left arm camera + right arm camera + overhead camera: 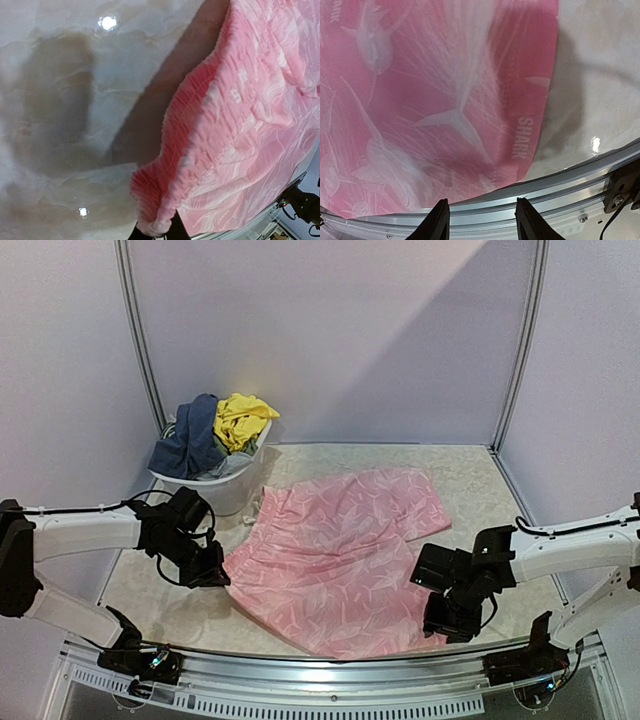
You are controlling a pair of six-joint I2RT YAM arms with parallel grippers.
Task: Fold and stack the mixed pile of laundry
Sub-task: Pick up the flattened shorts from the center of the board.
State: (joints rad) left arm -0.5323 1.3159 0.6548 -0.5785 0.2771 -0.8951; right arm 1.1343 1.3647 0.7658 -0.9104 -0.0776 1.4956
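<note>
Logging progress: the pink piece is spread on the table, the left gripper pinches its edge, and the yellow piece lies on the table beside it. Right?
One thing is wrong: the yellow piece is heaped in the white tub, not on the table, as the top external view shows. The pink piece is spread on the table and the left gripper pinches its edge.

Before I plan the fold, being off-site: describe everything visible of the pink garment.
The pink garment is thin cloth, white shark print and SHARK lettering, with a gathered elastic band. It lies spread, rumpled, on the table, one hem at the front rail. The left gripper pinches its lifted band corner.
</note>
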